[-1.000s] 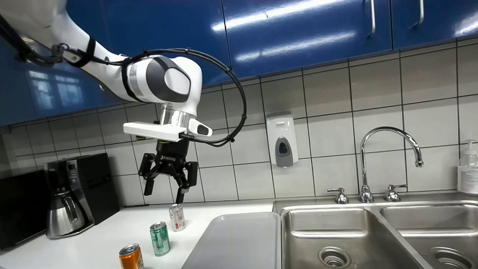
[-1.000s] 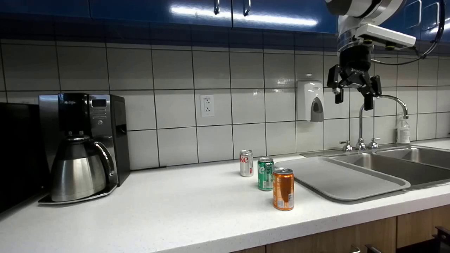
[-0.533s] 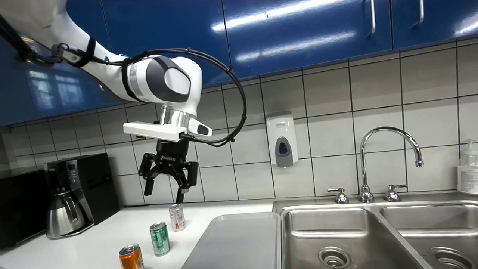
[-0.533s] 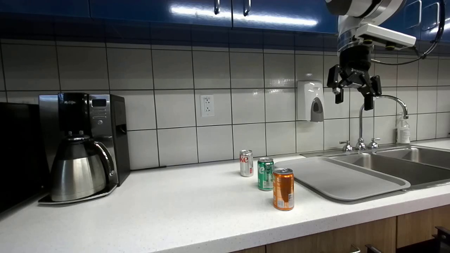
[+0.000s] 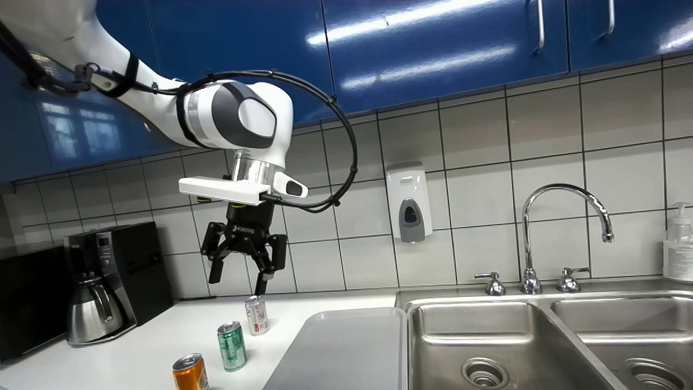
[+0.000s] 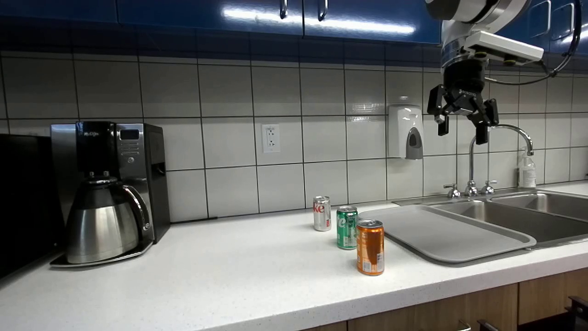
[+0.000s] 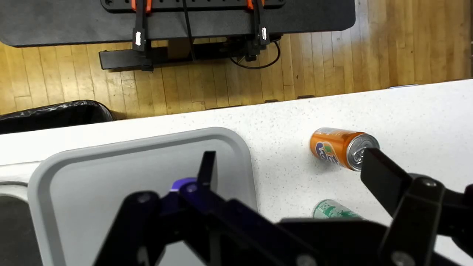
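Gripper (image 6: 462, 132) aloft, fingers (image 7: 384, 179) spread wide.
Both hang clear of the orange can (image 6: 370, 248), green can (image 6: 347, 230) and silver can (image 6: 321, 215).

White countertop (image 6: 206, 276) bearing silver can (image 6: 322, 214), green can (image 6: 347, 228), orange can (image 6: 370, 248), gray tray (image 6: 445, 234), coffee maker (image 6: 133, 168)

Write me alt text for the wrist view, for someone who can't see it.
An open, empty gripper hangs over a white counter, with a gray tray at picture left and an orange Fanta can at right. A green can is partly hidden behind the gripper. Wood floor and a dark table show along the top.
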